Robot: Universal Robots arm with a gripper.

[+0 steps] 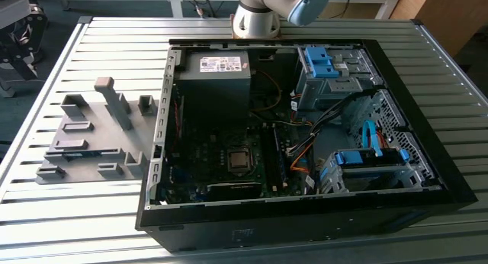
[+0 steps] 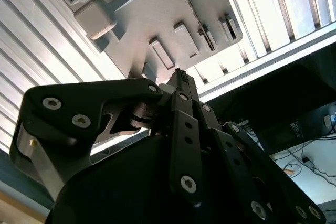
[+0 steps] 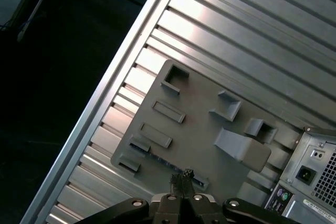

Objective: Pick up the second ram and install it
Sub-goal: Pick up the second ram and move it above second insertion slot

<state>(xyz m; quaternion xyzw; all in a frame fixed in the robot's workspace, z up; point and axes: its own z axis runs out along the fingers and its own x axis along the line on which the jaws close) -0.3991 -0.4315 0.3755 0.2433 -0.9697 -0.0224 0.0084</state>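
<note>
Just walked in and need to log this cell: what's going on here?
The robot arm's black gripper hangs above the grey plastic slotted holder tray on the slatted metal table, jaws shut and empty. The thin blue-green ram stick lies in the tray, not yet picked up. The open black computer case sits beside the tray.

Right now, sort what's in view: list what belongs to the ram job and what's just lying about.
Job: second ram, sitting in the grey holder tray; hand, over that tray; motherboard.
Lying about: power supply; blue drive-bay clips; orange cables.
</note>
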